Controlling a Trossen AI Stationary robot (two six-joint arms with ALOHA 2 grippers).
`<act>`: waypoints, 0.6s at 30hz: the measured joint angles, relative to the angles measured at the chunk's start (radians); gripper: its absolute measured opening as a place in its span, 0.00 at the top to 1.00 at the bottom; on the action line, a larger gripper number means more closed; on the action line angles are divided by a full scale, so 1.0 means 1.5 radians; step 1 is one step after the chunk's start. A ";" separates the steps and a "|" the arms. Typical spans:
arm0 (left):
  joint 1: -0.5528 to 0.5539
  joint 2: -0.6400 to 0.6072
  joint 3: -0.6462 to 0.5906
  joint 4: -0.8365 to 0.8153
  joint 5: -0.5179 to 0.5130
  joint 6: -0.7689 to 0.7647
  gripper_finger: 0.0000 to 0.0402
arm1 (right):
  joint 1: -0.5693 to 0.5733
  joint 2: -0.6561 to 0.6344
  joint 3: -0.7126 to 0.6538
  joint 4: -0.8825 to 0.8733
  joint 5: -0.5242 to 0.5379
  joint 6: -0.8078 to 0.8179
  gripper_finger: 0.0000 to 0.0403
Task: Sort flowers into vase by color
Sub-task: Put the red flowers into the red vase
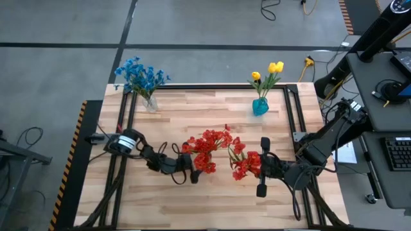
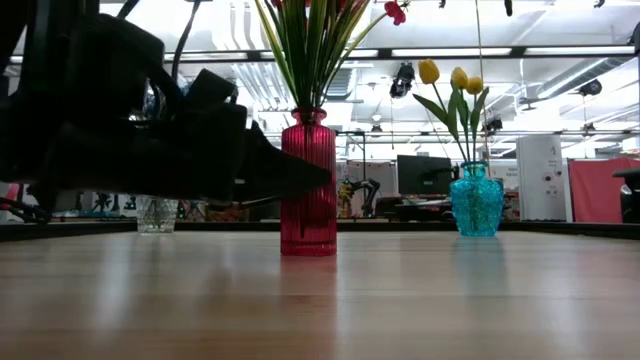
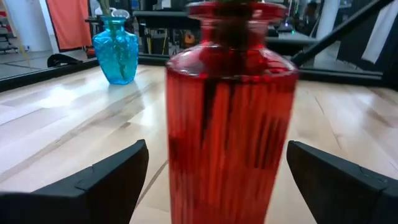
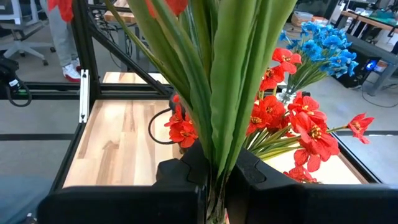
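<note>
A red ribbed glass vase [image 2: 308, 190] stands on the table's middle with red flowers [image 1: 209, 146] in it. My left gripper [image 1: 188, 172] is open and level at the vase. In the left wrist view its fingers [image 3: 115, 174] stand on either side of the vase [image 3: 227, 124] with a gap on each side. My right gripper [image 1: 258, 167] is shut on a bunch of red flowers [image 1: 246, 164] just right of the vase. Blue flowers [image 1: 140, 76] stand in a clear vase [image 1: 151, 104] at the far left. Yellow tulips [image 1: 270, 72] stand in a teal vase [image 1: 260, 106] at the far right. My right gripper pinches the green stems [image 4: 219, 143] of the red bunch between its two fingers [image 4: 180, 174]. The fingers come level from the table's right and lie across the stems. The stems stand about upright, with the blossoms [image 4: 166, 5] above the fingers. Their lower ends are hidden below the gripper.
A black metal frame [image 1: 292, 115] runs along the table's left, right and far sides. The near half of the wooden table [image 2: 400, 300] shows bare in the low view. A desk with a keyboard [image 1: 398, 154] stands beyond the right edge.
</note>
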 joint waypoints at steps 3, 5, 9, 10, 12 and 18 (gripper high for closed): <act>0.003 0.015 0.000 0.028 0.000 0.000 0.10 | 0.000 0.000 0.000 -0.001 0.000 0.000 0.96; 0.005 0.020 0.001 0.026 -0.001 0.000 0.10 | 0.000 0.000 0.000 -0.001 0.000 0.000 0.96; 0.008 0.024 0.003 0.026 0.000 0.002 0.13 | 0.000 0.000 0.000 -0.001 0.000 -0.001 0.96; 0.008 0.024 0.003 0.026 0.000 0.002 0.14 | 0.000 0.000 0.000 0.000 0.000 -0.003 0.96; 0.008 0.023 0.003 0.026 0.006 0.008 0.17 | 0.000 0.000 0.000 -0.001 0.000 -0.003 0.96; 0.008 0.023 0.002 0.026 0.006 0.014 0.28 | 0.000 0.000 0.000 0.000 0.000 -0.003 0.96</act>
